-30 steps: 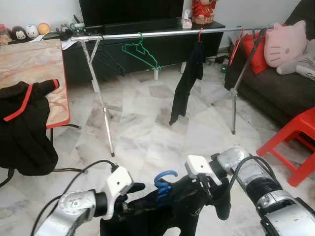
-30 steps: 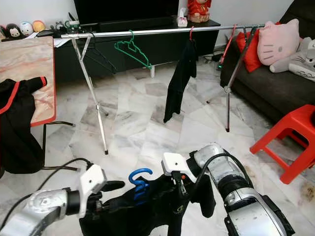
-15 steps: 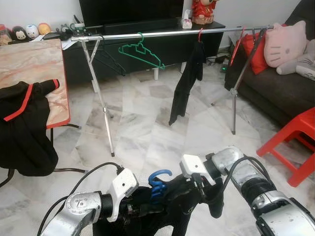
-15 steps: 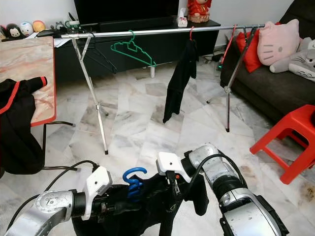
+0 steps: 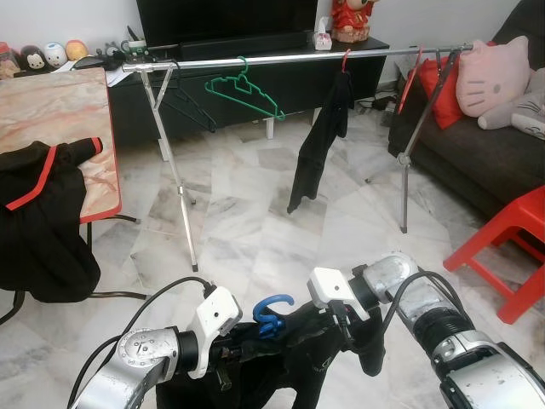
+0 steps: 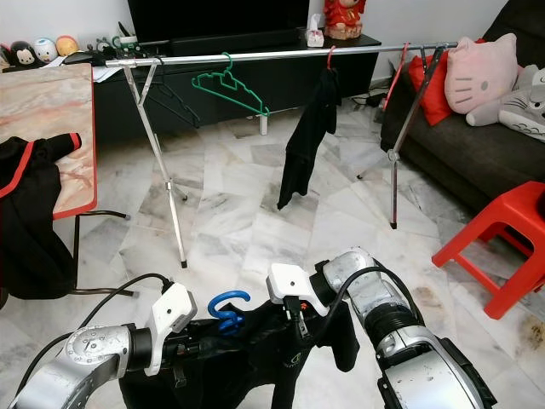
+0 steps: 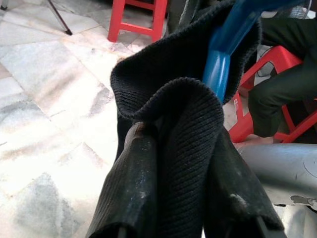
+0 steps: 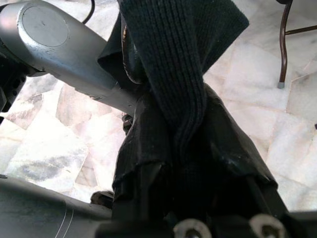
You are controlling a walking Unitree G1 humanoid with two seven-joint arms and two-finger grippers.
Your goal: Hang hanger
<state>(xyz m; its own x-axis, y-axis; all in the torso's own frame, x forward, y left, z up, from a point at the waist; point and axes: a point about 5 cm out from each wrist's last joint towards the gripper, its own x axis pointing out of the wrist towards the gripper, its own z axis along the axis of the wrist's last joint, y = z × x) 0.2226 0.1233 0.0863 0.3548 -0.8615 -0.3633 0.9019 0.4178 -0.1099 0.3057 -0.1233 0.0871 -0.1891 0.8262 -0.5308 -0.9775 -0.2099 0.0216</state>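
Close in, both arms carry a black knitted garment (image 5: 298,375) on a blue hanger (image 5: 271,313), whose hook curls up between them. The left gripper (image 7: 173,198) has its jaws pinching a fold of the knit beside the hanger's blue neck; the right gripper (image 8: 183,148) has its jaws pressed onto another bunch of the same cloth. So the hanger itself is held only through the cloth, low and well short of the clothes rail (image 5: 298,58) across the room.

To do this well, I would judge the robot should walk up to the rail keeping the two arms level so the garment does not slide off, raise the hook above the bar, and set it down in the bare stretch between the green hanger (image 5: 245,88) and the hanging black garment (image 5: 319,141) on the rail. Letting go should wait until the hook sits over the bar.

Hard to make out: the hanger's shoulders are buried in the knit, and the garment's lower part is cut off by the frame edge. Beside the rail, a black-and-red jacket (image 5: 38,221) droops over the tabletop (image 5: 60,111); beyond it a sofa (image 5: 485,162) holds plush toys.
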